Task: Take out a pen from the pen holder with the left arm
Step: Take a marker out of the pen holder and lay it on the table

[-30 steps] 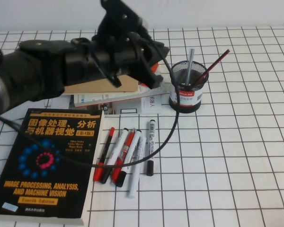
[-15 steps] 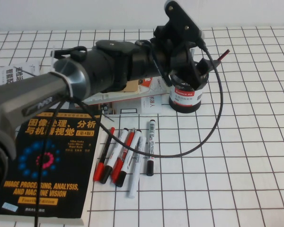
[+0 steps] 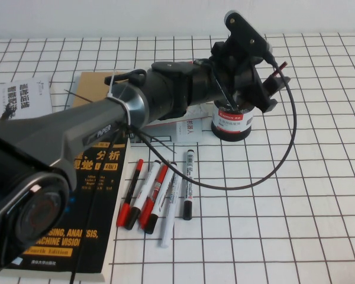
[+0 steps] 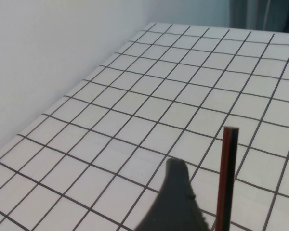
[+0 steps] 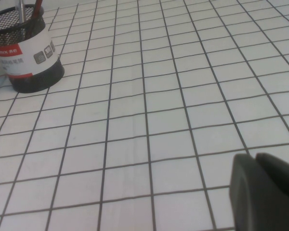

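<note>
SURFACE: white table (image 3: 296, 225), black grid lines | NEAR LEFT: black-covered book (image 3: 89, 234), flat | BESIDE BOOK: five markers (image 3: 157, 192), one row | FAR CENTRE: mesh pen holder (image 3: 232, 125), upright | FAR LEFT: booklet (image 3: 26, 97), paper stack (image 3: 188, 128)

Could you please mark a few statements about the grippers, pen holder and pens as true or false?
1. The left gripper hovers above the pen holder. True.
2. A red pencil sticks out of the pen holder. True.
3. The loose pens lie right of the pen holder. False: they lie left of it, nearer the robot, beside the book.
4. The pen holder lies on its side. False: it stands upright.
5. The right gripper is over the book. False: it is low above the table, apart from the pen holder.
</note>
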